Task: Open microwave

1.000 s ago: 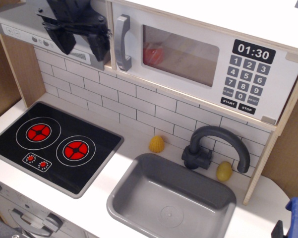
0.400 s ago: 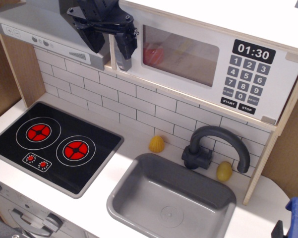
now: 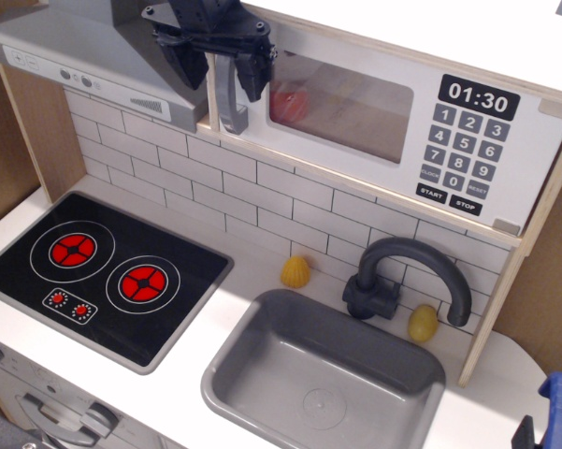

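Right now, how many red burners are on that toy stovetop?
2. One burner sits at the back left of the black stovetop; the other burner is to its right, nearer the sink. The small red dials below them aren't burners. None looks hidden.

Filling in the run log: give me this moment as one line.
phase: reach | gripper: open, jaws either side of handle | microwave: door shut | grasp: not yet
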Motion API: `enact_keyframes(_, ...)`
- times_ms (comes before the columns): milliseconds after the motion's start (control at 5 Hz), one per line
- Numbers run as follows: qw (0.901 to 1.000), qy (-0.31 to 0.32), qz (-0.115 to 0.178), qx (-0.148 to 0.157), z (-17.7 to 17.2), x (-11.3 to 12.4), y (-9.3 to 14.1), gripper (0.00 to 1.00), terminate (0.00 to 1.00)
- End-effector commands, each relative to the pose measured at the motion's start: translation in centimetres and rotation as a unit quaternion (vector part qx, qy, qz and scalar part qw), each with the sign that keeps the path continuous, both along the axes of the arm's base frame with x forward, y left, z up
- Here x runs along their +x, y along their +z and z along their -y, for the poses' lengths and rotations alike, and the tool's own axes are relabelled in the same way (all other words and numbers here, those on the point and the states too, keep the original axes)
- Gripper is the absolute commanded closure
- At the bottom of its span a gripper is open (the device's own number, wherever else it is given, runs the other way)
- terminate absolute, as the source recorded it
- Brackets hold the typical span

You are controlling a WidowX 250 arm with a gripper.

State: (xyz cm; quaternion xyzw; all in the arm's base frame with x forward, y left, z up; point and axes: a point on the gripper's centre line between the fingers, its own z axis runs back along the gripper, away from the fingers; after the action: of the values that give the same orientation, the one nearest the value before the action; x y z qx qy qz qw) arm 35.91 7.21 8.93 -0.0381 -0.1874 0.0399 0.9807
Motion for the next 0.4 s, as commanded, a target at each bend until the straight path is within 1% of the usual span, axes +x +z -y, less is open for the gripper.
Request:
enact_keyframes(0,0.9998,0.008,0.012,0.016,-0.50,1.16,1.00,1.00,0.00)
enact_keyframes(200,0.9992,0.025,0.023,0.021,-0.78,1.43,1.07,1.00,0.00)
